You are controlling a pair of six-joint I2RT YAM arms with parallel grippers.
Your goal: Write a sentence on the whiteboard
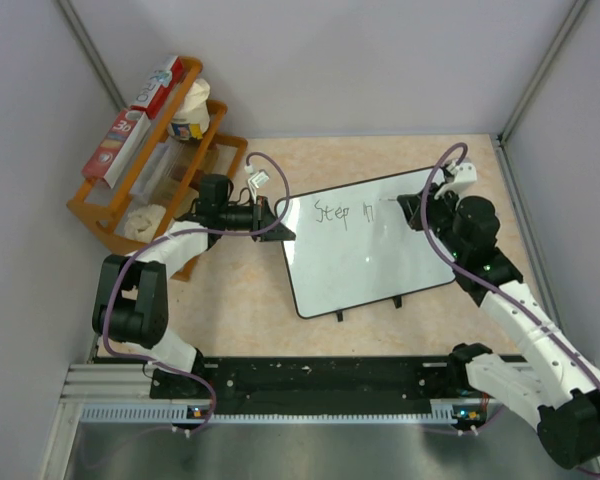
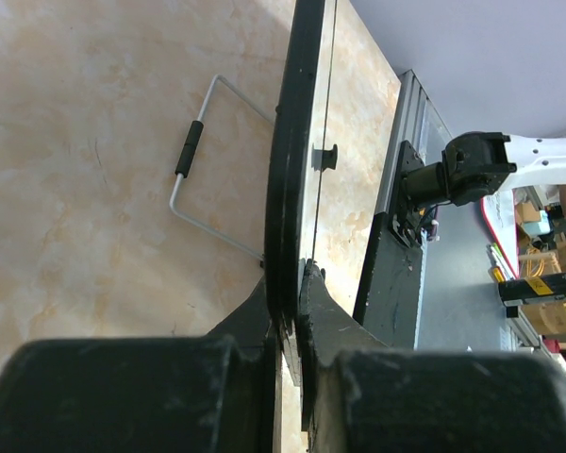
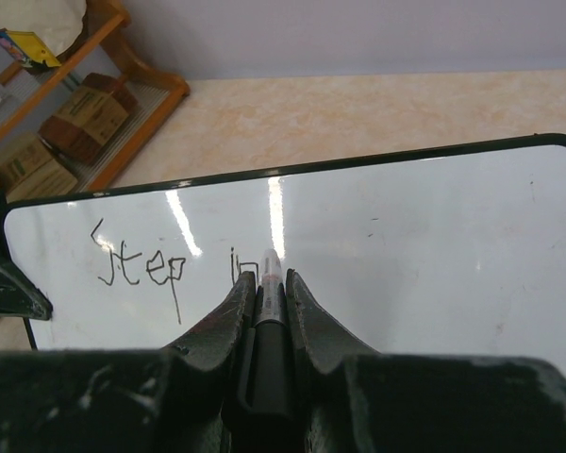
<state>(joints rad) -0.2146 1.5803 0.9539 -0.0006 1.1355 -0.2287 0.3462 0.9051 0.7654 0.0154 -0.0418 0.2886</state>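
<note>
The whiteboard (image 1: 365, 255) lies tilted on the table, glossy white with a thin black rim. Dark handwriting (image 1: 342, 212) near its far edge reads "Step in"; it also shows in the right wrist view (image 3: 141, 267). My left gripper (image 1: 276, 220) is shut on the board's left rim; the left wrist view shows the rim (image 2: 285, 170) edge-on between my fingers. My right gripper (image 1: 412, 207) is shut on a black marker (image 3: 270, 293), whose tip touches the board (image 3: 406, 245) just right of the "in".
An orange wooden rack (image 1: 140, 170) with boxes and a cup stands at the back left. A wire stand (image 2: 193, 156) lies on the table under the board. Grey walls close in on three sides. The black rail (image 1: 330, 385) runs along the near edge.
</note>
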